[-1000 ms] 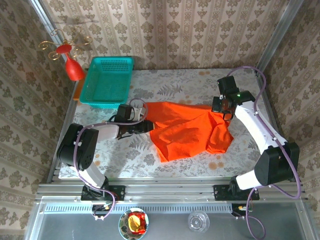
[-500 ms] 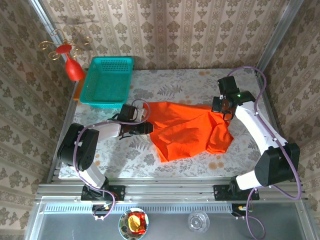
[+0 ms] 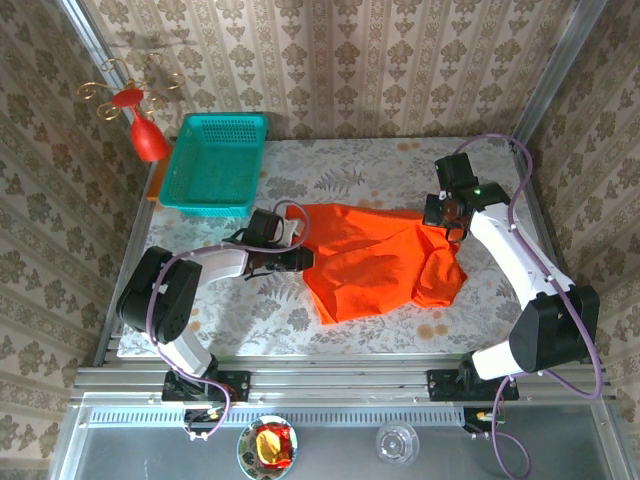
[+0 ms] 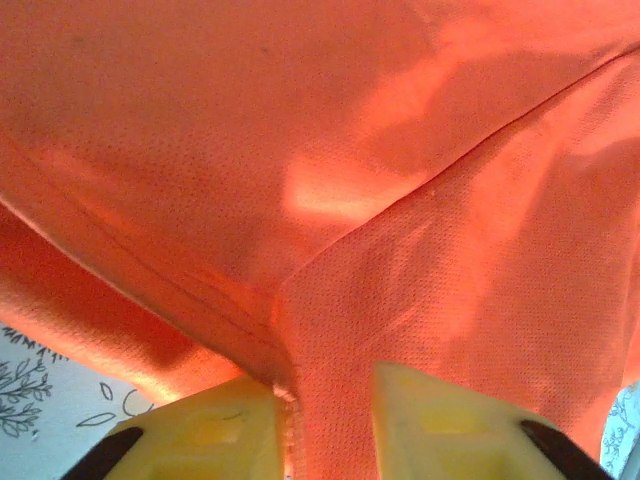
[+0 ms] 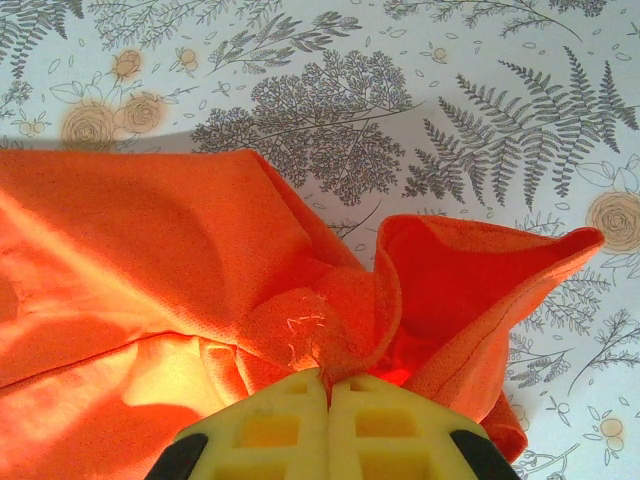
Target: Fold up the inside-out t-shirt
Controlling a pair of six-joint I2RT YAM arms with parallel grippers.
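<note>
The inside-out t-shirt [image 3: 380,265] lies crumpled and bright orange-red across the middle of the table. My left gripper [image 3: 305,258] is low at its left edge. In the left wrist view a seamed fold of the t-shirt [image 4: 300,150] runs down between the yellow fingers [image 4: 200,435] of the left gripper [image 4: 330,430], which stand apart around it. My right gripper [image 3: 445,222] is at the shirt's upper right corner. In the right wrist view the right gripper [image 5: 328,390] is shut, pinching a bunched tuft of the t-shirt [image 5: 150,250].
A teal basket [image 3: 215,160] stands at the back left of the fern-patterned table [image 3: 350,165], with a red ornament [image 3: 148,140] beside it. Below the front rail sit a small bowl [image 3: 267,447] and a clear glass [image 3: 397,442].
My left gripper has moved only slightly at the shirt's left edge and its fingers have narrowed around the fabric. The right arm has not moved.
</note>
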